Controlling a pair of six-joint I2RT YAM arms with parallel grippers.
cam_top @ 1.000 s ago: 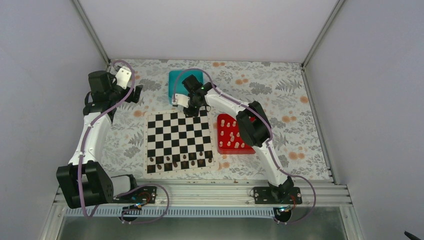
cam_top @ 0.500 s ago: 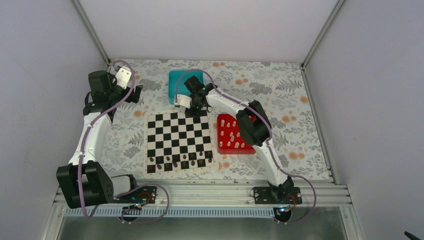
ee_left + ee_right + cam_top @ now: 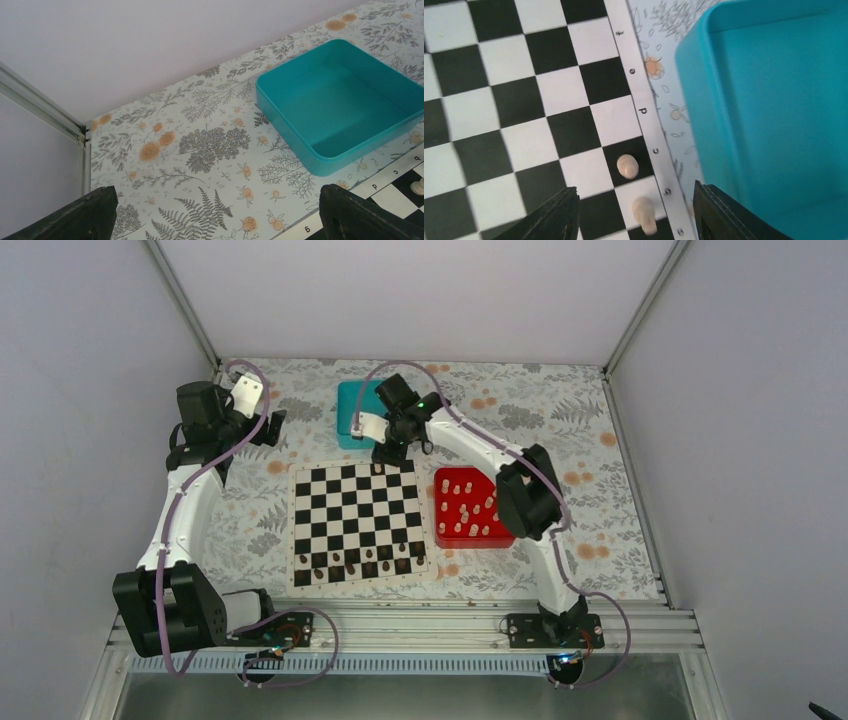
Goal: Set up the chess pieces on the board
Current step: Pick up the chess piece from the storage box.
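**Right arm rises from the back row.** The right gripper is over the far edge of the flat, black-and-white checkered chessboard. Its fingers are parted and grip nothing, and two tiny cream chess pieces stand on back-row squares below the gap. The job looks barely begun on this side. Only those two pale pieces show on the board, while most wait in the red square tray just beside its right edge. Small dark brown pieces line the near rows. The left gripper sits well apart near the table's far-left corner, spread wide and empty. The right arm hides part of the tray and of the teal square plastic box. The pieces are too small to tell their types, and one is blurred at the bottom of the right wrist view.
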